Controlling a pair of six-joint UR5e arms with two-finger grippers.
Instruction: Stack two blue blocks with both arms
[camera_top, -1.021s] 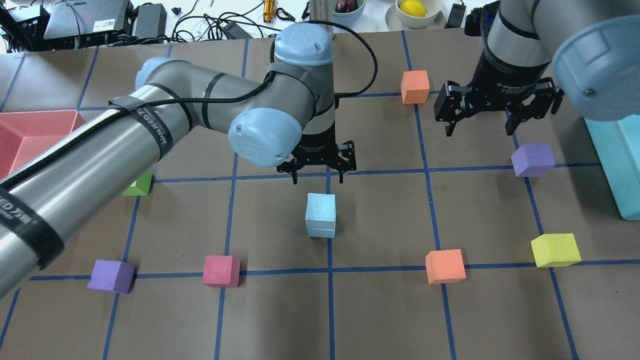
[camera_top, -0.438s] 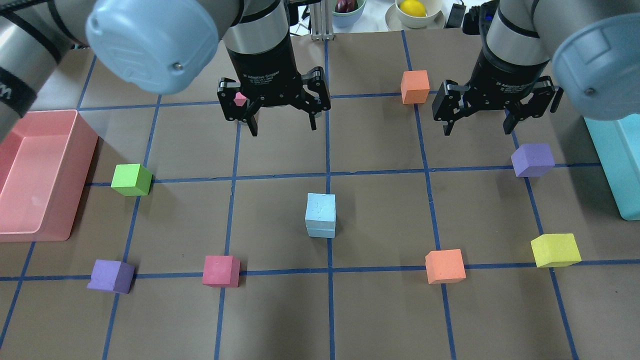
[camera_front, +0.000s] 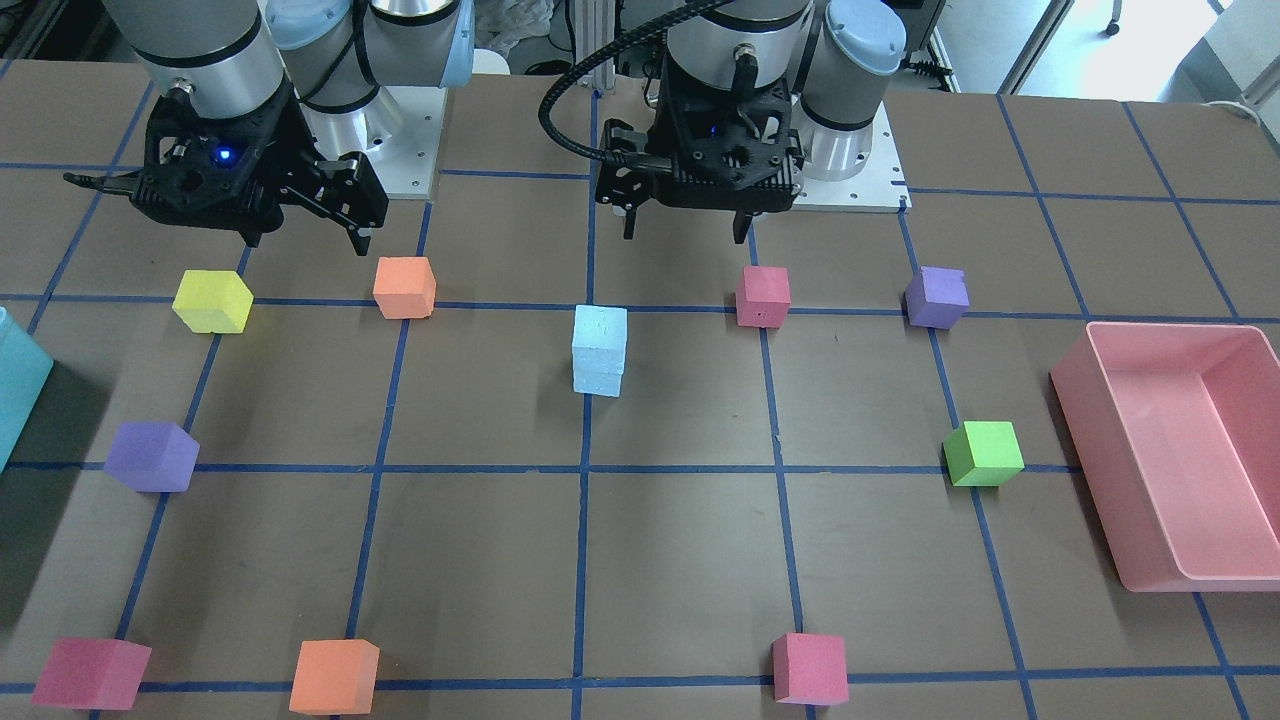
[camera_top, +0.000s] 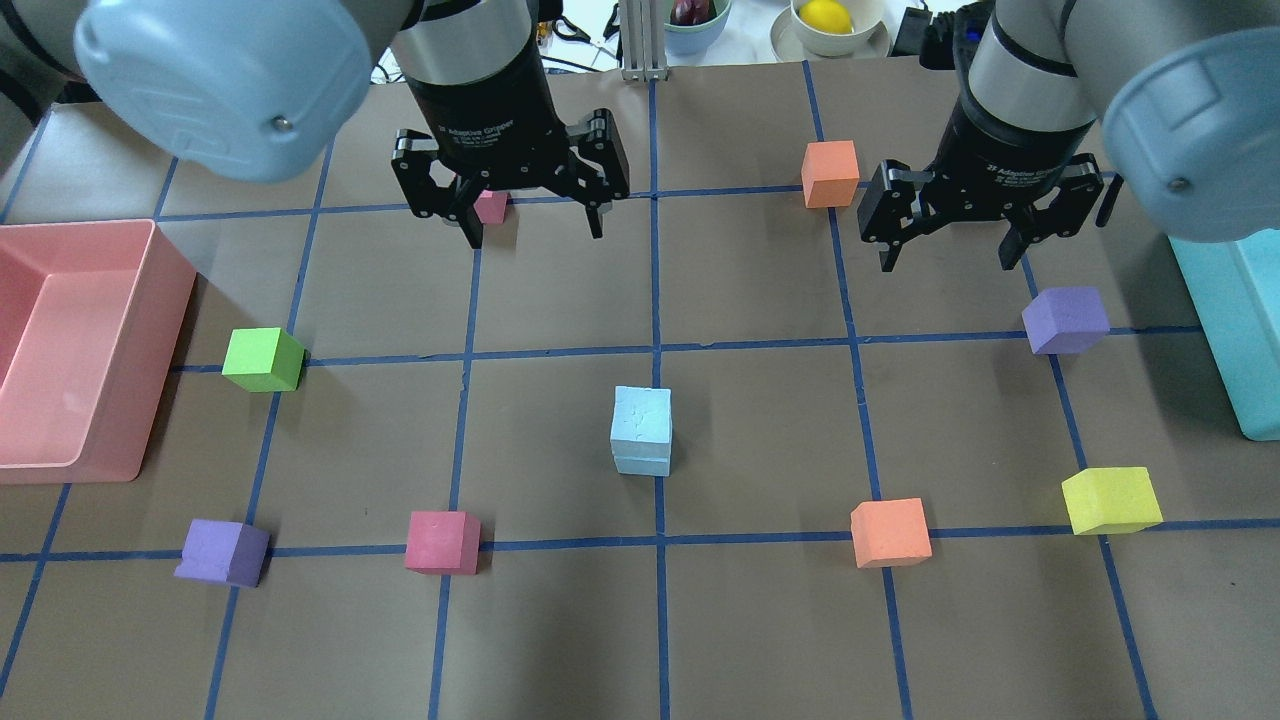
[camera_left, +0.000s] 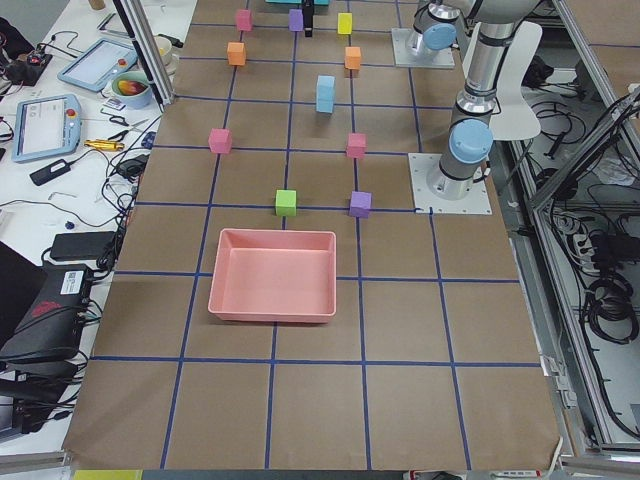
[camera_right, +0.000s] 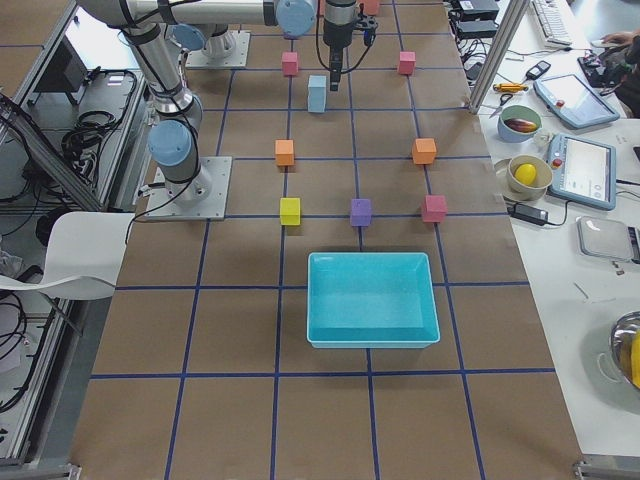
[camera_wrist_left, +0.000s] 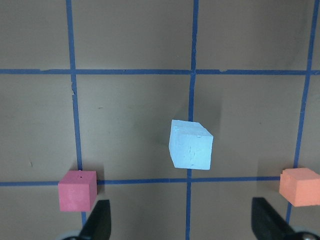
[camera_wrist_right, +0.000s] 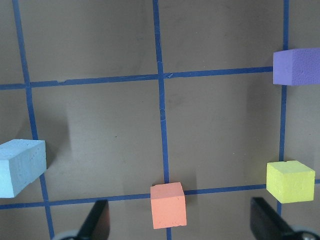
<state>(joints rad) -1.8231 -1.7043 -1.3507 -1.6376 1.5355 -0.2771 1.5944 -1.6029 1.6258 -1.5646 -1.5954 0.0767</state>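
Note:
The two blue blocks stand stacked near the table's middle, the upper blue block squarely on the lower blue block. The stack also shows in the front view, the left wrist view and at the left edge of the right wrist view. My left gripper is open and empty, raised well behind and left of the stack. My right gripper is open and empty, raised at the far right, apart from the stack.
A pink bin sits at the left edge and a teal bin at the right. Loose cubes ring the stack: green, purple, red, orange, yellow, purple, orange.
My left gripper has drawn back and up from just behind the blue stack towards the far left, still open. The stack stays put. My right gripper has barely moved.

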